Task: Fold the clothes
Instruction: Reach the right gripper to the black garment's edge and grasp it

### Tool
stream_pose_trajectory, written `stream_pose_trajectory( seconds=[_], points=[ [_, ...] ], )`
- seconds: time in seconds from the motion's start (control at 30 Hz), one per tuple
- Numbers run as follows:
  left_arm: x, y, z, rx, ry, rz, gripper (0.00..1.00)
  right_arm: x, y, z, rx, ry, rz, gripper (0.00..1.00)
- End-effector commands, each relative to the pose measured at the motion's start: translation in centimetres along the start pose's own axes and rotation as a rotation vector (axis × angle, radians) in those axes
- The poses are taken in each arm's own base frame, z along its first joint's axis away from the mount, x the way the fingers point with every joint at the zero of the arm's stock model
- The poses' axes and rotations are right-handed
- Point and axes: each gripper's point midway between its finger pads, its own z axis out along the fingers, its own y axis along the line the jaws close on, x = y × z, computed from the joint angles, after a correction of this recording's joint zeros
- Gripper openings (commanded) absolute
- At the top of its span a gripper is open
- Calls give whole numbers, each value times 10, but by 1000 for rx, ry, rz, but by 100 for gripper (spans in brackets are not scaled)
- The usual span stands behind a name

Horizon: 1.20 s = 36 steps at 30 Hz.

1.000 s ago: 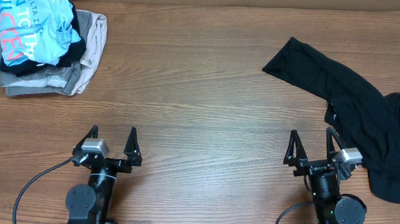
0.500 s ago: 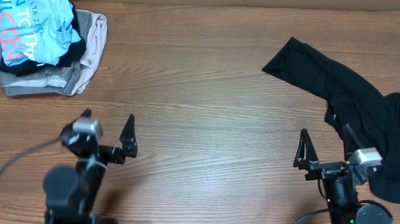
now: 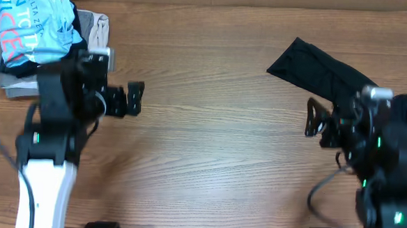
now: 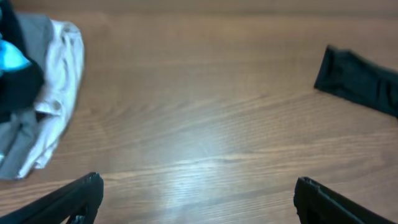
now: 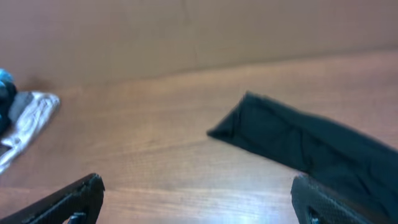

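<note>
A light-blue shirt [image 3: 35, 18] with pink-white lettering tops grey and beige folded garments [image 3: 100, 26], upper left, on the wooden table [image 3: 208, 149]

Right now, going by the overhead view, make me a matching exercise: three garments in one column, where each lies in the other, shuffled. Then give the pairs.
Things:
1. black garment
2. light-blue shirt
3. beige garment

Places:
A. topmost layer, far left
B. lying loose and unfolded, at the right
C. lower layer, far left, peeking out to the right of the lettered one

Pairs: 1-B, 2-A, 3-C
</note>
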Motion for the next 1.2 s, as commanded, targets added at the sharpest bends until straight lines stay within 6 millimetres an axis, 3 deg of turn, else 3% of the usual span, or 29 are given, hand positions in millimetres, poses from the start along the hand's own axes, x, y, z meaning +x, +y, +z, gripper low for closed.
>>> stream_pose_trajectory(
  seconds=[0.0, 0.1, 0.3, 0.37, 0.47, 0.63, 0.77, 0.97, 1.17],
  points=[
    [-14, 1, 19, 32, 50, 26, 100, -17, 3, 19, 0, 71, 5, 100],
    [-15, -1, 44, 88, 85, 12, 100, -19, 4, 46, -16, 152, 19, 100],
    [-8, -10, 83, 211, 129, -13, 99, -24, 31, 111, -233, 166, 38, 100],
    [-5, -7, 92, 211, 144, -19, 100, -24, 30, 134, -248, 157, 36, 98],
    [-4, -4, 97, 205, 149, -21, 100, -16, 20, 171, -225, 156, 35, 88],
    [-10, 3, 100, 162, 124, -7, 100, 20, -9, 238, -112, 198, 35, 80],
    [-9, 9, 101, 128, 127, -5, 100, 53, -28, 275, -20, 238, 77, 78],
    [-6, 13, 101, 101, 138, -7, 99, 92, -38, 312, 48, 268, 84, 71],
    [-4, 18, 101, 74, 149, -9, 96, 120, -53, 331, 160, 278, 122, 65]
  ],
)
